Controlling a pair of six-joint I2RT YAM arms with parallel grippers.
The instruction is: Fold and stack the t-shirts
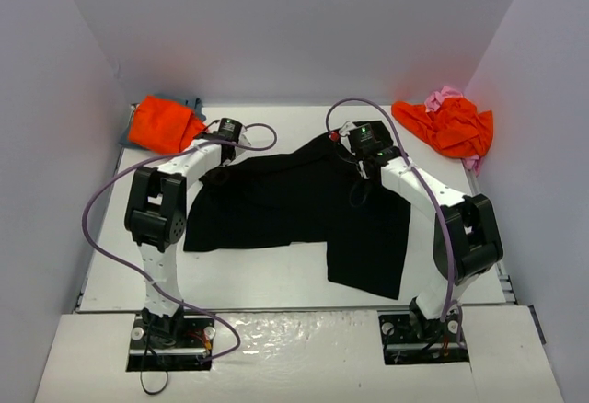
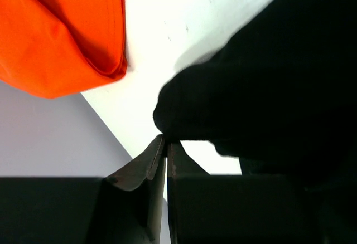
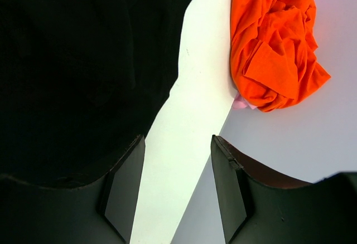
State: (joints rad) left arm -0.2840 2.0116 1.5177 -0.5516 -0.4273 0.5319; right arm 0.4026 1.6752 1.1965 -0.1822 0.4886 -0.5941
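The black t-shirt (image 1: 294,205) lies spread across the middle of the table, one part hanging toward the front right. My left gripper (image 1: 221,141) is at its back left corner. In the left wrist view the jaws (image 2: 166,139) are shut, pinching an edge of the black cloth (image 2: 268,77). My right gripper (image 1: 346,134) is at the shirt's back edge. In the right wrist view it is open (image 3: 177,141) over bare table, with the black shirt (image 3: 72,60) against its left finger (image 3: 125,171).
A folded orange t-shirt (image 1: 164,123) lies on a blue-grey one (image 1: 196,104) at the back left, close to the left gripper (image 2: 61,27). A crumpled orange t-shirt (image 1: 448,125) on a pink one (image 1: 446,97) lies at the back right (image 3: 273,43). Walls stand on three sides.
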